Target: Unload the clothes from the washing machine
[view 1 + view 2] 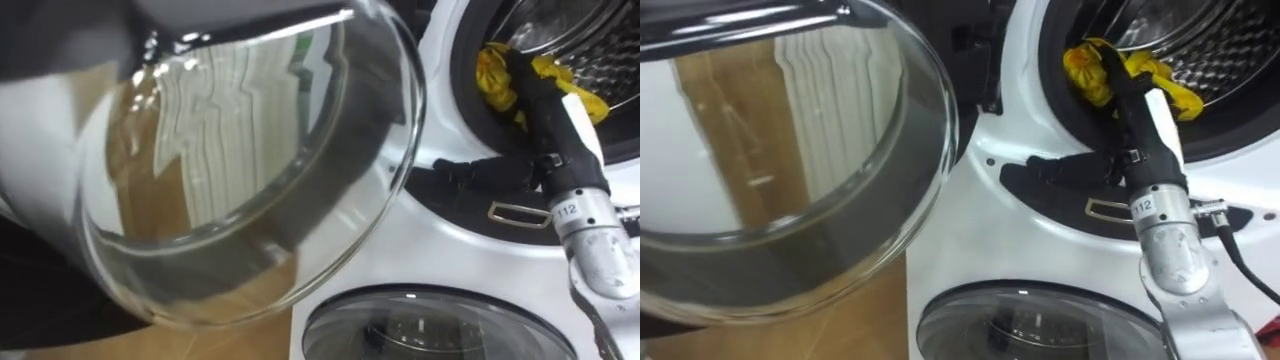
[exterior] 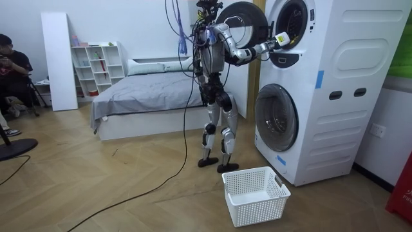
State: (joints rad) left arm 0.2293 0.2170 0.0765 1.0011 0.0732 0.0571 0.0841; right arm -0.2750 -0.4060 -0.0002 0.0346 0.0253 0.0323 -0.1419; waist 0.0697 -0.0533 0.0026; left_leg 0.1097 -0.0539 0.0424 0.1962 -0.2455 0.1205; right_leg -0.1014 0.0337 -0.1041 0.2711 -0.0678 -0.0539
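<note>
I stand in front of two stacked washing machines (image 2: 322, 84). My right arm reaches into the upper drum (image 1: 600, 45). My right hand (image 1: 527, 88) is at the drum's lower rim, with its dark fingers curled in a bunched yellow cloth (image 1: 492, 75) that shows on both sides of the hand. In the right eye view, the right hand (image 1: 1130, 90) and the yellow cloth (image 1: 1085, 65) sit at the same rim. The upper machine's round glass door (image 1: 250, 150) is swung open to my left, close to my head.
The lower machine's door (image 1: 440, 325) is closed beneath my arm. A white laundry basket (image 2: 254, 193) stands on the wooden floor by my feet. A bed (image 2: 141, 96) and white shelves (image 2: 96, 64) stand behind me. A person (image 2: 13, 64) sits at the room view's left.
</note>
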